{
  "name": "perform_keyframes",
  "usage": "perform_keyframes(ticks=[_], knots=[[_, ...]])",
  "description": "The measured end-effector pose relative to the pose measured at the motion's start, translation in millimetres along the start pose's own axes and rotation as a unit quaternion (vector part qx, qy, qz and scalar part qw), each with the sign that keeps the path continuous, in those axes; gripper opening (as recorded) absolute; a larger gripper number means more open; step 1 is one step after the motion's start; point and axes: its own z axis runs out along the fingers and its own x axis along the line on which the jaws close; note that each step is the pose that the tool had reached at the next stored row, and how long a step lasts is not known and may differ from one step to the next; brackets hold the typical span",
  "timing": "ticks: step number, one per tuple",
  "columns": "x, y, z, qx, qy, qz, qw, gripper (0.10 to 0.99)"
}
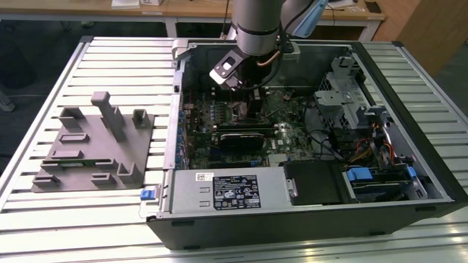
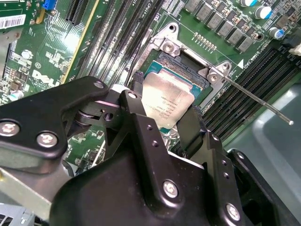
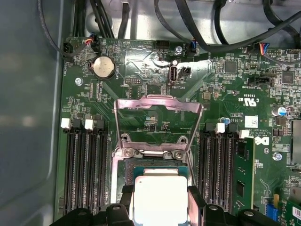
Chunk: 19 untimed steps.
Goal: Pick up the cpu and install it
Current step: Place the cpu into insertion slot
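The arm (image 1: 256, 24) is reaching down into the open computer case (image 1: 307, 222), which is lying on the slatted table (image 1: 44, 219). The gripper (image 2: 164, 100) is clamping the cpu (image 2: 167, 101) by two opposite edges, one black finger (image 2: 137, 84) pressing on each side, and the silvery top is facing up between them. In the first wrist view the gripper (image 3: 161, 200) is holding the cpu (image 3: 159, 197) right over the socket (image 3: 155, 167) on the green motherboard (image 3: 155, 120). The chip is not sitting in the socket but hanging just above it.

The metal load plate (image 3: 157, 106) is standing hinged open on the far side of the socket. The thin lever rod (image 2: 254, 96) is sticking out beside the socket frame (image 2: 183, 56). Memory slots (image 3: 84, 160) are running along both flanks of the socket, and a coin battery (image 3: 103, 67) is sitting farther off on the board.

Over on the exterior view's left, the grey plastic fixture (image 1: 95, 148) is resting on the table, well apart from the gripper. At the case's near edge, the grey box with the white label (image 1: 227, 189) is lying flat.
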Motion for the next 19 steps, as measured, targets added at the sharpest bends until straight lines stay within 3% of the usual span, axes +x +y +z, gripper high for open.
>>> perform_keyframes(ticks=[19], knots=[[1.4,-1.7,6.4,0.0,0.0,0.001,1.0,0.541]])
